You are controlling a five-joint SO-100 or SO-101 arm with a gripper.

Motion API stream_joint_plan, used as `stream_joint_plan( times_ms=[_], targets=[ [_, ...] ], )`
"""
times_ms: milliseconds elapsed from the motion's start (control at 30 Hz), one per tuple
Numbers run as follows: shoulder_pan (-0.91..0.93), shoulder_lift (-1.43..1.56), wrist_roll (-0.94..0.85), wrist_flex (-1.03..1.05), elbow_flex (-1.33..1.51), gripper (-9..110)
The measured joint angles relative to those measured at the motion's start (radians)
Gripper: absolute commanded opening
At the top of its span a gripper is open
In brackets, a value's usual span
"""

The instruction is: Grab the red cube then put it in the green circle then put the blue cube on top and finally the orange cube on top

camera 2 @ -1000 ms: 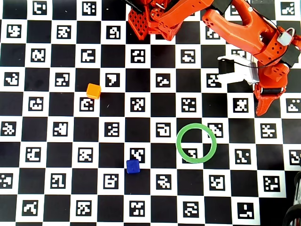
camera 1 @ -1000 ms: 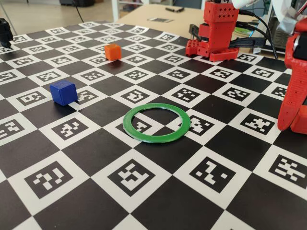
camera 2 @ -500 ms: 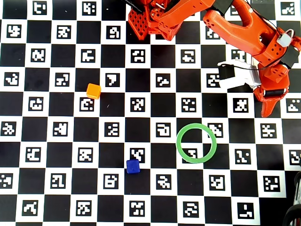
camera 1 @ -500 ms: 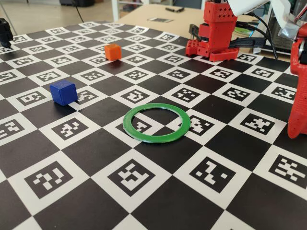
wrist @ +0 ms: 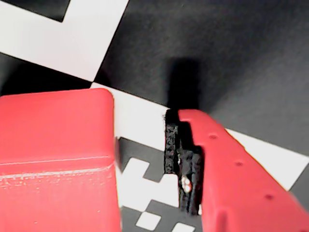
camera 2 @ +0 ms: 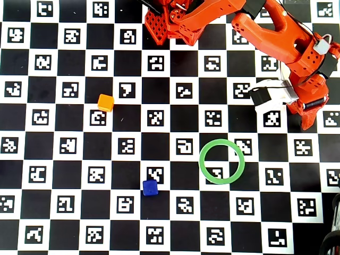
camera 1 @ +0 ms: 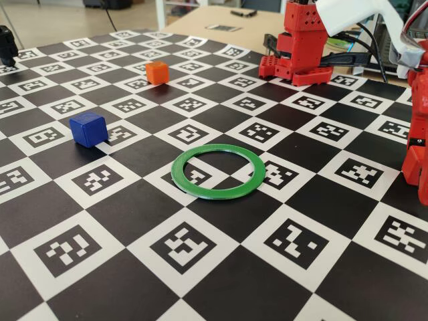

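Observation:
In the wrist view a plain red block, which looks like the red cube (wrist: 58,145), stands on the board left of my black-padded finger (wrist: 222,164), with a strip of board showing between them. The other finger is out of frame. My gripper (camera 2: 307,119) (camera 1: 418,177) hangs low over the board's right side and hides the cube in the fixed and overhead views. It is open. The green circle (camera 1: 179,172) (camera 2: 201,162) lies flat with nothing in it, left of the gripper. The blue cube (camera 1: 88,128) (camera 2: 150,187) and the orange cube (camera 1: 157,72) (camera 2: 105,102) sit further left.
The red arm base (camera 1: 301,47) (camera 2: 175,21) stands at the board's far edge. A white camera housing (camera 2: 273,94) rides beside the wrist. A black object (camera 1: 7,43) sits at the far left edge. The checkered marker board (camera 1: 221,267) continues past the gripper.
Over the last second my gripper has shifted right toward the board's edge. The ring, blue cube and orange cube have not moved.

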Motion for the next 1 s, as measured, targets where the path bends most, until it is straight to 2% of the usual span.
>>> stream_joint_plan(
  times_ms=[667,1000],
  targets=[
    [-0.012,-0.035,-0.008,0.049,-0.071,39],
    [-0.012,-0.038,0.006,0.026,-0.094,30]
  ],
)
